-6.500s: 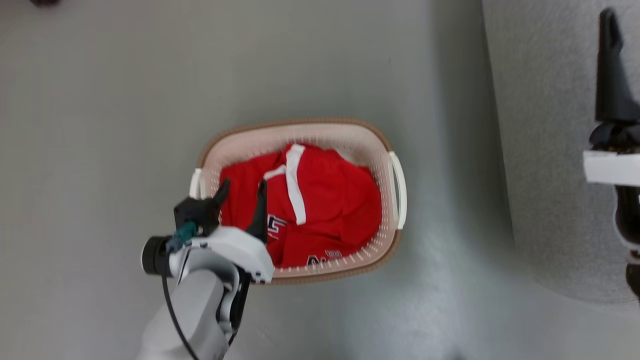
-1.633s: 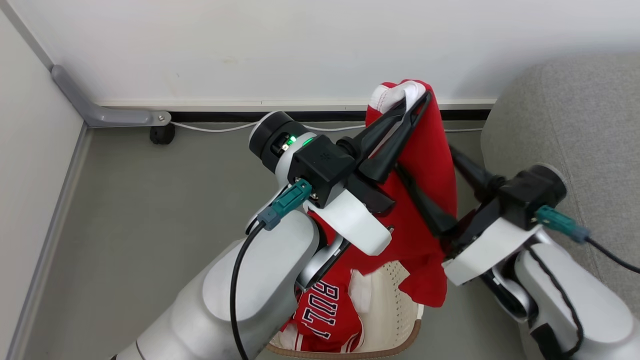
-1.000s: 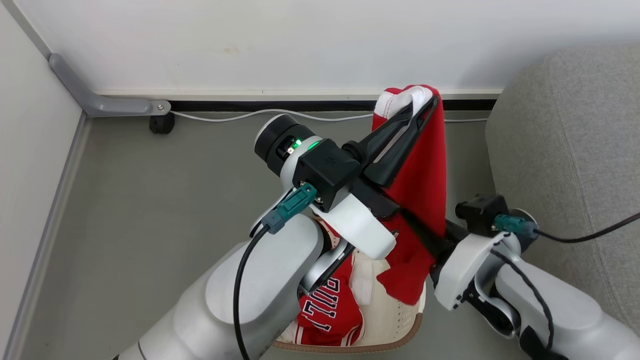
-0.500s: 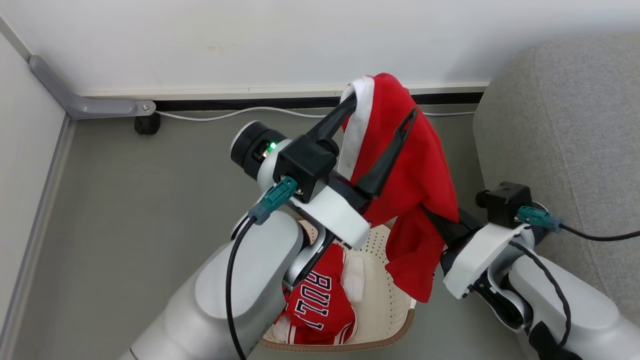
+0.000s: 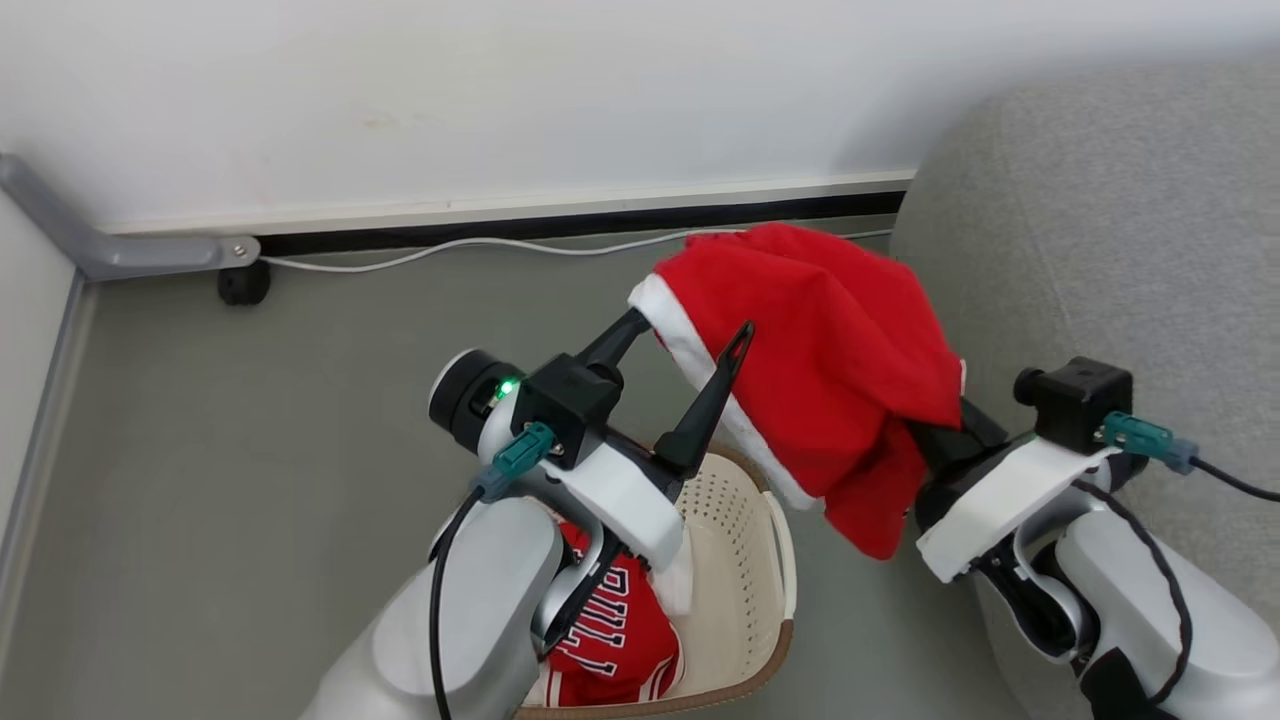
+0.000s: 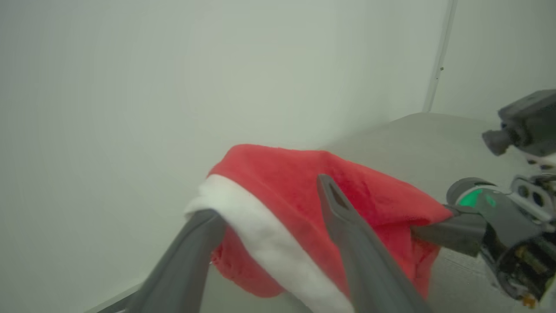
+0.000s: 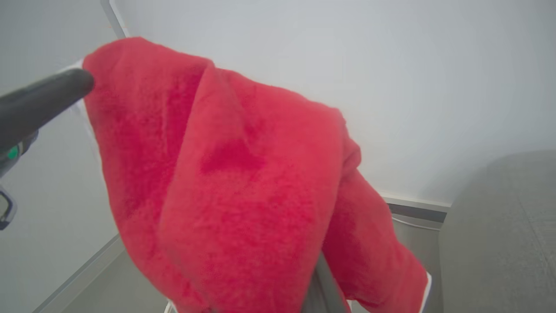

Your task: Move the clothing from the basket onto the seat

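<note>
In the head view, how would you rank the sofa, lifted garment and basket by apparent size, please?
1. Grey fabric sofa
2. Lifted red white-trimmed garment, nearer the camera
3. Cream perforated plastic basket, partly hidden

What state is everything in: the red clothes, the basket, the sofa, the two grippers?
Left gripper: open, one finger under the white trim of the lifted red garment.
Right gripper: fingers under that garment, shut, gripping it.
Lifted red garment: in the air, draped across both grippers, not yet on the sofa.
Lettered jersey: crumpled, inside the basket.
Basket: upright on the floor.
</note>
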Tool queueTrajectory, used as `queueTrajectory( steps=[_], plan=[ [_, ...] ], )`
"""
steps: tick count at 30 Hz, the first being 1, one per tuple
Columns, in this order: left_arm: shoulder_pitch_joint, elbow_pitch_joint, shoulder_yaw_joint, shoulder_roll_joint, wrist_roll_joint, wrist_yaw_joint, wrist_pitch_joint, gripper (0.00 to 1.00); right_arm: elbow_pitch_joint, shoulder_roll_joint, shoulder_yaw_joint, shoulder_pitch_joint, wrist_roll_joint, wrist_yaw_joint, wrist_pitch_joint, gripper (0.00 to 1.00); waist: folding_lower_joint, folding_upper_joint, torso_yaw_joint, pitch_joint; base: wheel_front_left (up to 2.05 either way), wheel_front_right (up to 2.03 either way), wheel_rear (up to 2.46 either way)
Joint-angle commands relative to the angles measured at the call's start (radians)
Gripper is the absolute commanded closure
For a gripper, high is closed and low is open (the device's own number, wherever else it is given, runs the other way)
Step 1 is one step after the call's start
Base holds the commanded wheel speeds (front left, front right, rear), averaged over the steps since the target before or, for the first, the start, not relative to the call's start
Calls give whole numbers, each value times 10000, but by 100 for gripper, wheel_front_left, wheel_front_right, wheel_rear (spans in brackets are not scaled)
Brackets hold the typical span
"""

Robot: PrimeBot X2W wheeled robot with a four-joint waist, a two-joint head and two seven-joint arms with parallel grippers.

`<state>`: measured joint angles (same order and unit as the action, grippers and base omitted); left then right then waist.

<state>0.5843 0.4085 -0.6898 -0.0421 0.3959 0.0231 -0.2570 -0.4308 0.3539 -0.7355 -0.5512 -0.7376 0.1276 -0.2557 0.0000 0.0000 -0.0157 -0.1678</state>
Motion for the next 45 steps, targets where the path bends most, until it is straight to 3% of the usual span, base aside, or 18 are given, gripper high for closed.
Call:
queueTrajectory(
  steps=[1, 10, 19, 37, 45],
  plan=[
    [13, -145, 394, -81, -120, 80, -47, 0, 310, 59, 163, 202, 76, 31, -60, 100, 0, 0, -173, 67, 0, 0, 0],
    [-648, 231, 830, -81, -284, 333, -47, 0, 686, -11, 1711, 638, 470, 31, -60, 100, 0, 0, -1072, 387, 0, 0, 0],
    [-1047, 213, 1093, -81, -456, 496, -47, 0, 1080, -183, 3140, 1132, 805, 31, -60, 100, 0, 0, -2440, 617, 0, 0, 0],
    [-1738, 47, 1677, -81, -618, 668, -47, 0, 1687, -393, 4283, 1767, 1151, 31, -61, 100, 0, 0, -4964, 1011, 0, 0, 0],
    [-1244, 174, 1187, -81, -491, 884, -47, 0, 2364, -375, 5849, 2553, 1429, 31, -61, 100, 0, 0, -5264, 680, 0, 0, 0]
  ],
)
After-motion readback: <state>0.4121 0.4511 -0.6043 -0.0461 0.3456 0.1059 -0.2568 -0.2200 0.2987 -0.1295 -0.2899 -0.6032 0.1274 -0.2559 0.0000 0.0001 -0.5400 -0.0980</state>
